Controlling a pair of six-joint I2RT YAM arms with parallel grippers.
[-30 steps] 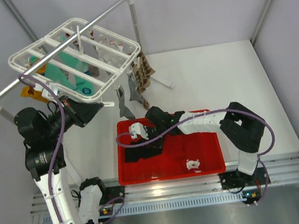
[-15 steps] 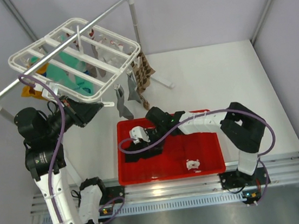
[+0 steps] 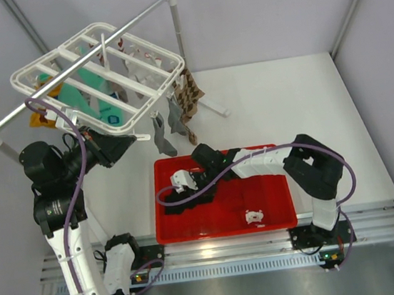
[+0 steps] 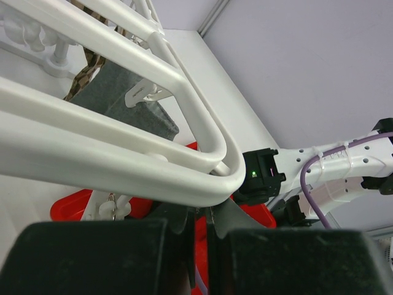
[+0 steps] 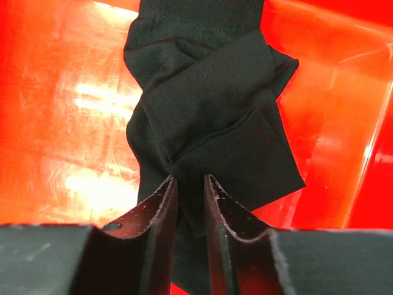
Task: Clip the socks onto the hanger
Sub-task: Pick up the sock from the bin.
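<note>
Sock point(image 3: 183, 199) not yet pinched in the tray point(image 3: 277, 218), hanger point(image 3: 143, 45) up left
Top: my right gripper point(image 3: 184, 185) is down on the sock; left wrist: my left gripper point(image 4: 201, 236) is nearly closed under the hanger corner, contents unclear; right wrist: jaws part open over sock fabric.

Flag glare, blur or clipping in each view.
Right wrist: strong glare patches on the red tray, red near saturation; black sock folds readable. Left wrist: hanger bars very close, soft-edged; left pincer a featureless black mass. Top external: even light, sharp, faint shadows.
</note>
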